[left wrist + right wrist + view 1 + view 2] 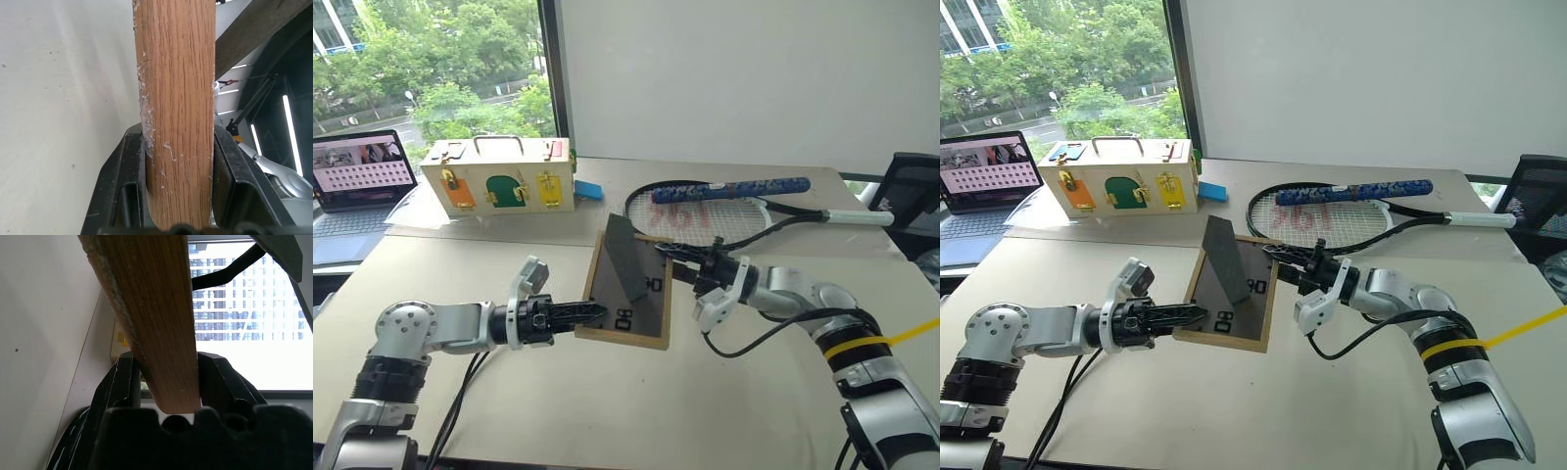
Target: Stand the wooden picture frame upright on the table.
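The wooden picture frame [625, 305] hangs tilted just above the table [607, 421], dark grey back facing up, black markings showing, its fold-out stand [626, 257] sticking upward. My left gripper [594, 313] is shut on the frame's near left edge; in the left wrist view the wood edge [178, 112] fills the gap between both black fingers [120, 186]. My right gripper [677, 258] is shut on the frame's far right edge; the right wrist view shows the wood [151, 318] wedged between its fingers [222, 382]. The picture side is hidden.
A pale wooden box [499, 176] with coloured doors stands at the back left, a laptop [357, 181] beside it. A racket [734, 211] lies behind the frame, with a small blue object [589, 190] near the box. A black chair [913, 196] is at the right.
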### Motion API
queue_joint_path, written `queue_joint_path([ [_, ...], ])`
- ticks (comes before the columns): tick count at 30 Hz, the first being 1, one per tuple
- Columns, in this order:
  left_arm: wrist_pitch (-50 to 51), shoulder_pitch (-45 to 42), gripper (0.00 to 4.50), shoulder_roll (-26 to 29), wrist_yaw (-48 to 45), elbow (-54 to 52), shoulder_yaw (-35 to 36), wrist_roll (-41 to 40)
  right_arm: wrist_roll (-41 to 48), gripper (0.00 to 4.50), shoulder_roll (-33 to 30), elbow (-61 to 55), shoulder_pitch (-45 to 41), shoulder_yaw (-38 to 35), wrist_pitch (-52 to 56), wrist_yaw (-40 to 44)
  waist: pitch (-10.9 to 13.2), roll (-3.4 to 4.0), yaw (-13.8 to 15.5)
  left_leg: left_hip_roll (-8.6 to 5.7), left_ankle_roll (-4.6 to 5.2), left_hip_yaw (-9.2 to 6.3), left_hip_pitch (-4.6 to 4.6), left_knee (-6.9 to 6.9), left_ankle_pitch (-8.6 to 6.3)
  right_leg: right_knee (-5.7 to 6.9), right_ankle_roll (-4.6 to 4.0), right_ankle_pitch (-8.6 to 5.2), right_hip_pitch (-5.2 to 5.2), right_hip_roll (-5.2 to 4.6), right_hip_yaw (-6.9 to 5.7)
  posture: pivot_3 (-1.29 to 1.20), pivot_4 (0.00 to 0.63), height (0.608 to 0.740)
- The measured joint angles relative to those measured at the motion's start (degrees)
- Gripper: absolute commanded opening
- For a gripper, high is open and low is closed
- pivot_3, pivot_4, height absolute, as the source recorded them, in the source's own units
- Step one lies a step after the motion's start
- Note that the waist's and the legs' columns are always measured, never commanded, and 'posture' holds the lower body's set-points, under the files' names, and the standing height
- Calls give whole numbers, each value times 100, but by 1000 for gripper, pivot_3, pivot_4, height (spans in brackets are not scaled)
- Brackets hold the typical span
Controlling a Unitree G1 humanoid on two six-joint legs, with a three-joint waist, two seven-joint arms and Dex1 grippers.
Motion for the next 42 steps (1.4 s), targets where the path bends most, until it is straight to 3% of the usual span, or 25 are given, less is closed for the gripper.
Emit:
queue_joint_path([
  [4, -312, 243, 1132, -57, -501, -364, 96, 577, -1, 1436, -29, -2, -39, 58, -10, -46, 0, 0, -6, 0, 0, 0, 1, 0, 0, 0, -1, 0, 1, 0, 1, 0, 150, 740],
  [8, -1108, 469, 2926, -76, -1052, -900, 392, 1553, 8, 1306, -72, 161, -123, 161, -9, 66, 3, -9, -7, 2, -1, -2, 3, 0, 1, 1, -3, 2, 2, 1, -2, 0, 150, 740],
  [13, -1798, 892, 4500, 204, -1583, -1204, 1013, 2407, 443, 1237, 35, 330, -149, 302, 13, 257, 4, -7, -75, 1, 0, 1, 3, -3, 1, -1, -3, 2, 4, -2, 1, 0, 150, 740],
  [17, -2615, 1318, 4500, 218, -1630, -1499, 1394, 3249, 918, 1234, 70, 556, -159, 329, 207, 685, 5, -7, -82, 1, 1, 1, 3, -2, 1, -1, -3, 2, 5, -2, 0, 0, 150, 740],
  [22, -3966, 1761, 4500, 21, -1807, -1849, 1954, 4299, 3518, 1220, 515, 512, -179, 196, 1515, 2362, 6, -10, -146, 2, 2, -1, 4, -2, 2, 1, -3, 3, 12, -1, -1, 0, 150, 740],
  [27, -4695, 2054, 4500, 30, -2256, -2180, 1872, 5071, 6629, 1214, 510, -944, 76, -37, 5154, 4891, 7, -7, -125, 3, 6, -1, 5, -2, 0, 5, -3, 3, 13, -1, -4, 0, 150, 740],
  [31, -5431, 2267, 4500, 11, -2550, -2271, 1714, 5828, 8069, 1212, 224, -2003, 505, -183, 7668, 5559, 7, -7, -90, 3, 7, 0, 5, 0, 0, 3, -3, 3, 9, 0, -4, 0, 150, 740],
  [35, -5858, 2434, 4500, 28, -2904, -2271, 1632, 6216, 8563, 1211, 242, -2400, 738, -387, 8787, 5561, 7, -7, -93, 4, 8, 2, 4, 1, -1, 4, -3, 2, 2, 0, -1, 0, 150, 740],
  [42, -6062, 2487, 4500, 69, -3273, -2177, 1633, 6456, 8402, 1211, 576, -2364, 849, -416, 9413, 5436, 7, -7, -123, 4, 9, 2, 3, 2, -2, 3, -2, 1, 1, 0, -2, 0, 150, 740],
])
